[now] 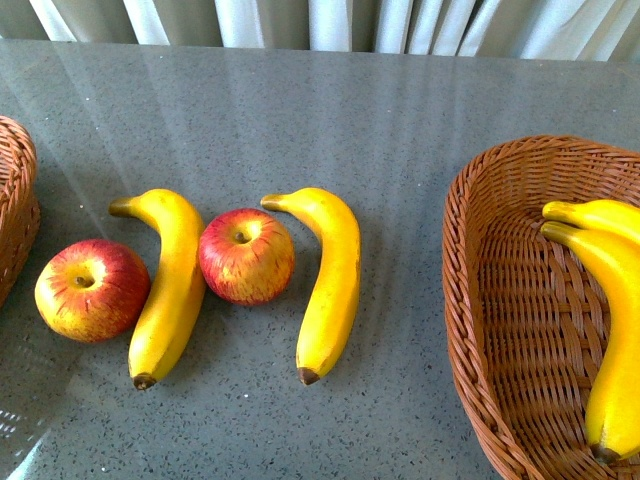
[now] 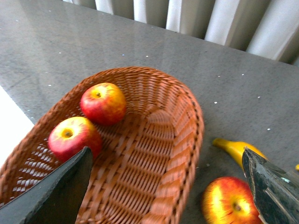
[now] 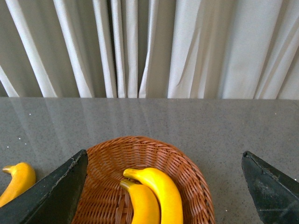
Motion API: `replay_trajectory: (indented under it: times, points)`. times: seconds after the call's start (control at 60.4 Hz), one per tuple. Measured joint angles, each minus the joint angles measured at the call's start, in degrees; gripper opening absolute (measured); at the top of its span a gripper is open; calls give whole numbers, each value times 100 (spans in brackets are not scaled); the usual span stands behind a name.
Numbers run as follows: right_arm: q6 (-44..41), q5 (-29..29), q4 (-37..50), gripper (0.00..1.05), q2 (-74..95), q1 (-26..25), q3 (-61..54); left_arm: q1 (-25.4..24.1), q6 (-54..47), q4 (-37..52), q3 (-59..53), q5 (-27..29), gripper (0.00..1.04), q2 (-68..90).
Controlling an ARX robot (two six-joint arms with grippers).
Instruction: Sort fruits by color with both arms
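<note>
On the grey table lie two red apples, one at the left (image 1: 92, 290) and one in the middle (image 1: 246, 255), and two yellow bananas (image 1: 170, 285) (image 1: 330, 280) between and beside them. The left wicker basket (image 2: 194, 121) holds two apples (image 2: 103, 102) (image 2: 73, 137). The right wicker basket (image 1: 470, 300) holds two bananas (image 1: 620, 330). My left gripper (image 2: 166, 151) is open and empty above the left basket's rim, with a table apple (image 2: 231, 203) and a banana tip (image 2: 236, 148) beside it. My right gripper (image 3: 164, 154) is open and empty above the right basket (image 3: 196, 182) and its bananas (image 3: 159, 191). Neither arm shows in the front view.
White curtains (image 1: 320, 20) hang behind the table's far edge. The left basket's edge (image 1: 15, 200) shows at the far left of the front view. A table banana (image 3: 17, 179) shows beside the right basket in the right wrist view.
</note>
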State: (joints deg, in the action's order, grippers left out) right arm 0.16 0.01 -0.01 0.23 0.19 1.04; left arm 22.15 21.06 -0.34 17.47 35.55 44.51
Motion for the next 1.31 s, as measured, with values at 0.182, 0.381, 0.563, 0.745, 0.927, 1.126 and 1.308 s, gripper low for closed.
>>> replay_trajectory:
  times: [0.182,0.381,0.563,0.745,0.927,1.126,1.308]
  points:
    - [0,2,0,96,0,0,0,28,514,564,973,-238,96,1976]
    - [0,0,0,96,0,0,0,297,1405,308,1958,-160,96,3392]
    - [0,2,0,96,0,0,0,284,2457,-129,2422,-304,96,4194]
    - [0,0,0,96,0,0,0,378,3246,-634,2500,-306,96,4404]
    - [-2,2,0,96,0,0,0,616,4037,-1086,2612,-369,96,4607]
    - [0,2,0,96,0,0,0,820,4822,-1416,2710,-577,96,4782]
    - [0,2,0,96,0,0,0,955,5241,-1663,2859,-601,96,4946]
